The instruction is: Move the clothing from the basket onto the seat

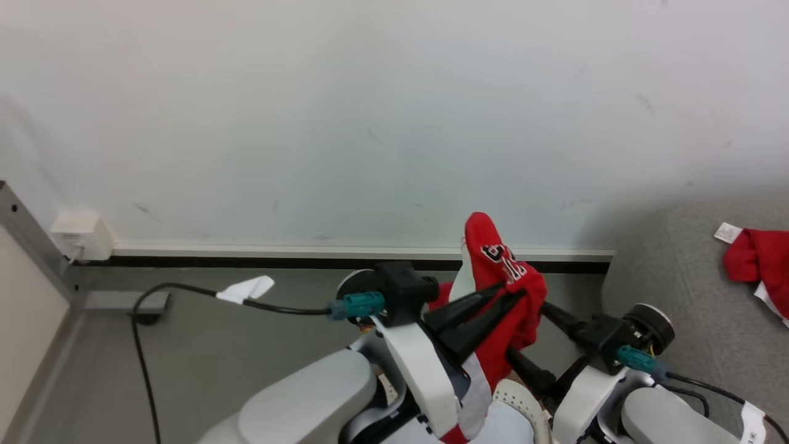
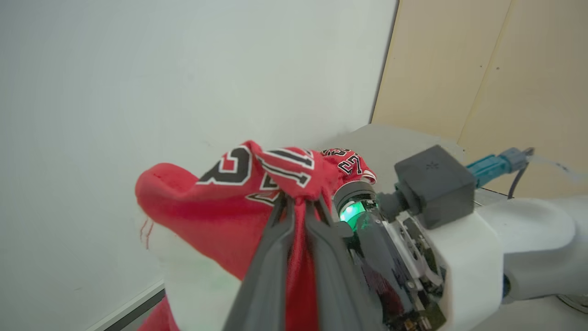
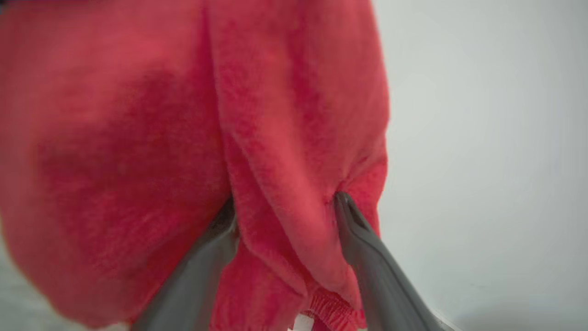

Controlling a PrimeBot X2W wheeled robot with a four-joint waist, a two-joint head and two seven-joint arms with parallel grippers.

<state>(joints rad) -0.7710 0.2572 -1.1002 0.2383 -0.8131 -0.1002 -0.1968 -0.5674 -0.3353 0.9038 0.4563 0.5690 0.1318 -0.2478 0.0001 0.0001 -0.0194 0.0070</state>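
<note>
A red jersey (image 1: 502, 290) with black-and-white numbers hangs bunched in the air in front of the wall, lifted by my left gripper (image 1: 521, 293), which is shut on it. The left wrist view has those fingers (image 2: 298, 202) pinching the fold under the numbers. My right gripper (image 1: 525, 330) reaches in from the right with its jaws wide open, and a loose fold of the red cloth (image 3: 285, 174) hangs between its fingers (image 3: 358, 239). A second red garment (image 1: 761, 259) with a white tag lies on the grey seat (image 1: 678, 296) at the right. A perforated piece of the basket (image 1: 524, 401) shows under the arms.
A pale wall with a white and black baseboard (image 1: 308, 256) runs behind. A black cable (image 1: 185, 290) with a white label crosses the grey floor at the left, near a wall socket box (image 1: 80, 234) and a beige panel (image 1: 24, 308).
</note>
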